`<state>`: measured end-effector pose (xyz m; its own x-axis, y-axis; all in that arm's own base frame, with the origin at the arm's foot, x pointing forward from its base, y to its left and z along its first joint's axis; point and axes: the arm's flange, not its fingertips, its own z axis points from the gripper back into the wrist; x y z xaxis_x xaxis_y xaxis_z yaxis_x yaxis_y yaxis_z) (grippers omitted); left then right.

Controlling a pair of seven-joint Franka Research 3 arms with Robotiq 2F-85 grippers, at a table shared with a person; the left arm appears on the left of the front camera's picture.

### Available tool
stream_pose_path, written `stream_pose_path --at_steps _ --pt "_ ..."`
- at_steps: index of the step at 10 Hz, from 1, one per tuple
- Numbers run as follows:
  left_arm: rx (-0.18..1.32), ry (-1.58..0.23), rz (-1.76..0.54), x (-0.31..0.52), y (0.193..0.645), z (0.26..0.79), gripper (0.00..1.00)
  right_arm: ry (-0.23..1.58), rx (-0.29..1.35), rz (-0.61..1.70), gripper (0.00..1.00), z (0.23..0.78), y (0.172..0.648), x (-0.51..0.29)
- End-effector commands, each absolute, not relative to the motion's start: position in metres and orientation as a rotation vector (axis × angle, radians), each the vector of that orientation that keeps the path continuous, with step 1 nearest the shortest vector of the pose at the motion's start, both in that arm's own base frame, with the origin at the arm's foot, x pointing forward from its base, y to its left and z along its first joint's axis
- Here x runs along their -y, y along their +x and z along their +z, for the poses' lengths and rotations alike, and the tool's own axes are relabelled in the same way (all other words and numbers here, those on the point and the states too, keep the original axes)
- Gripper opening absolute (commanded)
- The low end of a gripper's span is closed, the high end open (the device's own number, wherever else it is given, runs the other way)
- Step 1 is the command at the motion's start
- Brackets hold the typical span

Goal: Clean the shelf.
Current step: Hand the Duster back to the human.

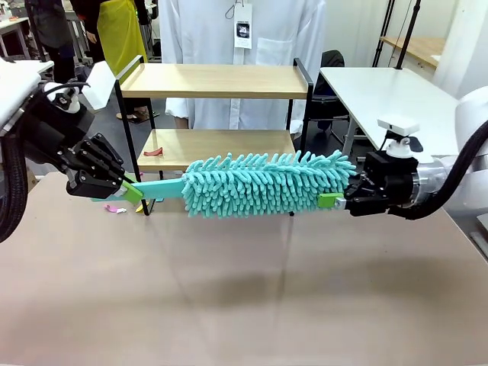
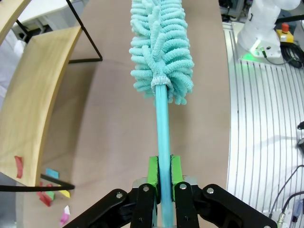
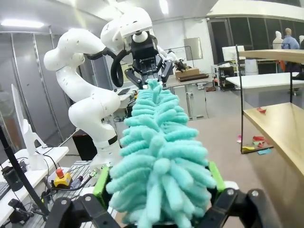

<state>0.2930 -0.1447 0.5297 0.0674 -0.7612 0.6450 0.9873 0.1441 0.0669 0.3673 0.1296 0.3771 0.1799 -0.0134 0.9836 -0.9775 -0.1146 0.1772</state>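
Note:
The shelf [image 1: 213,80] stands at the table's far side, two light wooden boards in a black frame; its lower board [image 2: 33,104] [image 3: 280,128] carries a red scrap [image 1: 152,152]. A teal fluffy duster [image 1: 267,183] [image 2: 161,42] [image 3: 156,156] hangs level in front of the shelf. My left gripper [image 1: 130,191] [image 2: 164,171] is shut on the duster's flat teal handle [image 2: 163,123]. My right gripper [image 1: 335,200] [image 3: 159,183] is open, its green pads [image 3: 100,185] standing wide on either side of the duster's fluffy tip.
Small coloured paper scraps [image 1: 115,208] [image 2: 47,197] [image 3: 256,145] lie on the table by the shelf's left foot. A person in a white coat [image 1: 244,46] stands behind the shelf. A white table [image 1: 381,91] is at the back right. The brown tabletop [image 1: 244,305] lies in front.

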Motion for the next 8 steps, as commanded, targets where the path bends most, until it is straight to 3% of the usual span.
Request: stream_pose_path --at_steps 1,4,5,6,7,8 --pt "0.634 -0.463 -1.379 0.1457 0.2914 0.533 0.13 1.396 1.091 1.153 1.0 0.373 0.3481 -0.1372" --pt "0.634 -0.463 -1.379 0.1457 0.2914 0.533 0.13 1.42 1.123 1.196 1.0 0.3732 0.3497 -0.1383" --pt "0.634 -0.463 -1.379 0.1457 0.2914 0.533 0.13 1.432 1.095 1.172 0.4 0.3734 0.3482 -0.1372" --pt "0.634 -0.463 -1.379 0.1457 0.2914 0.533 0.13 1.423 1.094 1.18 0.4 0.3733 0.3486 -0.1368" --pt "0.634 -0.463 -1.379 0.1457 0.2914 0.533 0.13 1.43 1.095 1.187 0.0 0.3736 0.349 -0.1354" --pt "0.634 -0.463 -1.379 0.1457 0.2914 0.533 0.13 1.441 1.087 1.188 0.36 0.3738 0.3506 -0.1333"
